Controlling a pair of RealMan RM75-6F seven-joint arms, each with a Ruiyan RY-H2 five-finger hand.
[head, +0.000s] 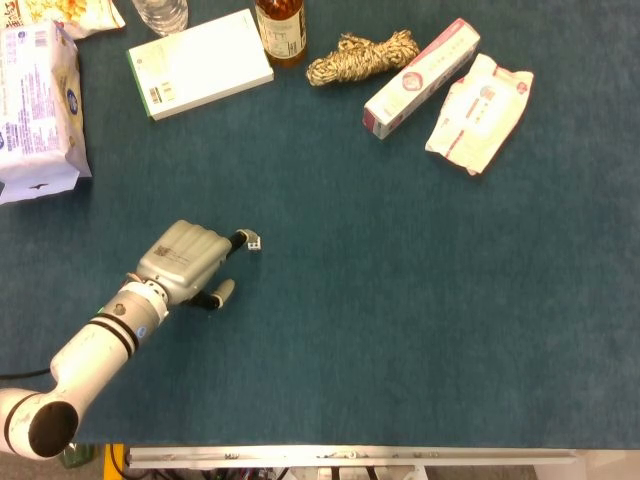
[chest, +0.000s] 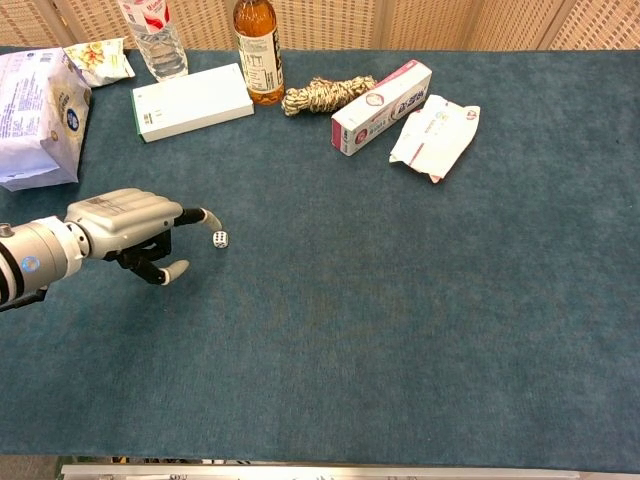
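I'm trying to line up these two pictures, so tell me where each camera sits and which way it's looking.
Head view: sits high, looking almost straight down on the blue table; shows the left hand and its forearm by the die.
Chest view: sits lower at the near edge, tilted forward across the table to a wicker screen; shows the same hand and wrist.
Shared: hand, die, white box, bottle, twine.
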